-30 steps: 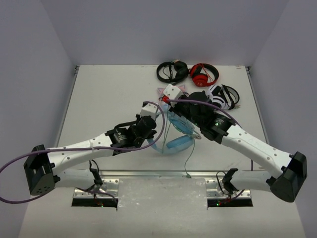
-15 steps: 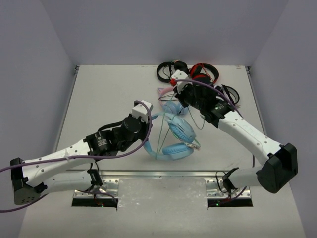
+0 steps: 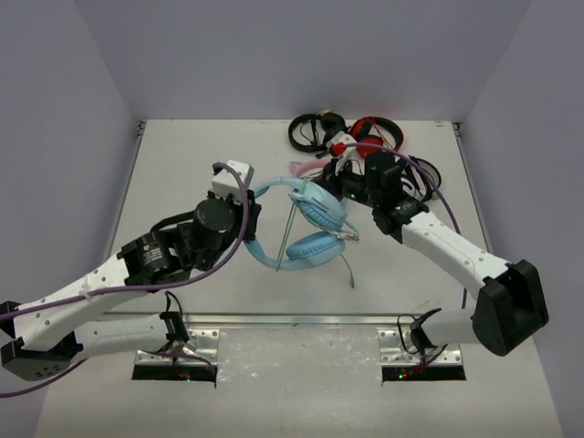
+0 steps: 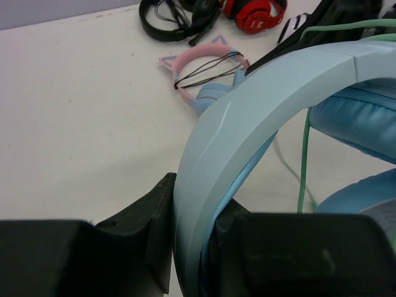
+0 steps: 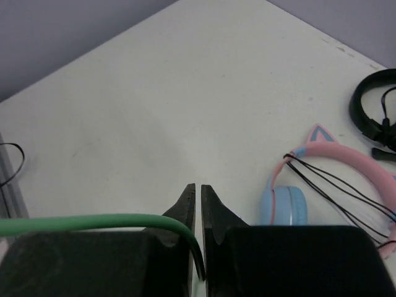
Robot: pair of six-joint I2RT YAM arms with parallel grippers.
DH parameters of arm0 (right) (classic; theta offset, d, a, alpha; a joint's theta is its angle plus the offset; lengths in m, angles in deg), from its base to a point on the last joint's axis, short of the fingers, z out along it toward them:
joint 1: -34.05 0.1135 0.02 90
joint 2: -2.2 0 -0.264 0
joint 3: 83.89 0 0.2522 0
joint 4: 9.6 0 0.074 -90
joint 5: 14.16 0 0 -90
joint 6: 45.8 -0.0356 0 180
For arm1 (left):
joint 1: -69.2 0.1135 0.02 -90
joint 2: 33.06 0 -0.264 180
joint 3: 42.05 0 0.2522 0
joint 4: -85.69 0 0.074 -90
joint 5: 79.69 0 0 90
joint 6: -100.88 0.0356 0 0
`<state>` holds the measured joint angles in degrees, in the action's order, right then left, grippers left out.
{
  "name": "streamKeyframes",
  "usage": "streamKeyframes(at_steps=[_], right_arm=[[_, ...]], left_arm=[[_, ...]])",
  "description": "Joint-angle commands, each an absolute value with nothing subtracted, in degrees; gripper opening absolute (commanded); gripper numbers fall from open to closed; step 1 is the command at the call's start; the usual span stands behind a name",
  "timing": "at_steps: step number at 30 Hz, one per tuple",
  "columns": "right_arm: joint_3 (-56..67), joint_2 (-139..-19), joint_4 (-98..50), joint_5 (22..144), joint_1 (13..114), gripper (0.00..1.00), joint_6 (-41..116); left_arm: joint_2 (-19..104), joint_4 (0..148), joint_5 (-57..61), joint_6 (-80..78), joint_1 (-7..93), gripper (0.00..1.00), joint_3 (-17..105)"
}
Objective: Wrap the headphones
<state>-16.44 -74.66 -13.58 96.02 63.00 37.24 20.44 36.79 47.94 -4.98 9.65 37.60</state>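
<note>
Left tool point(image 4: 192, 247): clamped across the headband point(image 4: 266, 80) of the light-blue over-ear headphones point(image 3: 306, 228), one jaw on each face of the band.
Right tool point(image 5: 198, 204): pinched shut on the pale-green cable point(image 5: 93, 223), strand leaving between the fingertips.

Headphones: just on the near side of the pink cat-ear headphones point(image 3: 301, 170), close but apparently not touching. Blue ear cushions point(image 4: 359, 117) on the right side, away from the left tool. Cable slack across the cups, one tail trailing nearer still. Raised off the bench.

Step in hand, by judgement: winding cable round the headset.
- Hold the left grip firm as the anchor; no twisting of the band.
- Carry the strand with the right tool under light, even tension, just enough to take out the slack without jerking the plug end.
- Lay turns side by side, not crossed.
- Keep the sweep on the near side of the cat-ear set; its thin black cord point(image 5: 334, 179) looks ready to snag.

Bench point(image 3: 201, 164): off-white, matte, faintly scuffed.
Beyond the cat-ear set: black headphones point(image 3: 310, 132) and red headphones point(image 3: 374, 137) near the far edge.
Walls point(image 3: 274, 55): plain pale grey-lilac on three sides.
</note>
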Motion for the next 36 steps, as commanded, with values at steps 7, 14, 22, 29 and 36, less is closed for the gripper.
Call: streamKeyframes(at_steps=[7,14,22,29,36], right_arm=[[-26.1,-76.6,16.4,112.6,61.1,0.23,8.9],[-27.5,-83.3,33.2,113.2,64.8,0.24,2.2],[-26.6,-91.8,36.8,112.1,68.6,0.25,2.4],[-34.8,-92.2,42.4,107.9,74.9,0.14,3.9],[-44.5,-78.9,40.0,101.3,80.0,0.01,9.0]], left_arm=[[17.4,55.6,46.3,-12.9,8.8,0.0,48.4],[22.7,52.3,52.6,-14.6,8.8,0.0,57.8],[25.9,49.6,63.3,-13.7,8.8,0.0,67.5],[28.9,51.6,77.9,-7.0,8.8,0.0,70.3],[36.2,52.3,84.8,0.2,13.4,0.0,69.5]])
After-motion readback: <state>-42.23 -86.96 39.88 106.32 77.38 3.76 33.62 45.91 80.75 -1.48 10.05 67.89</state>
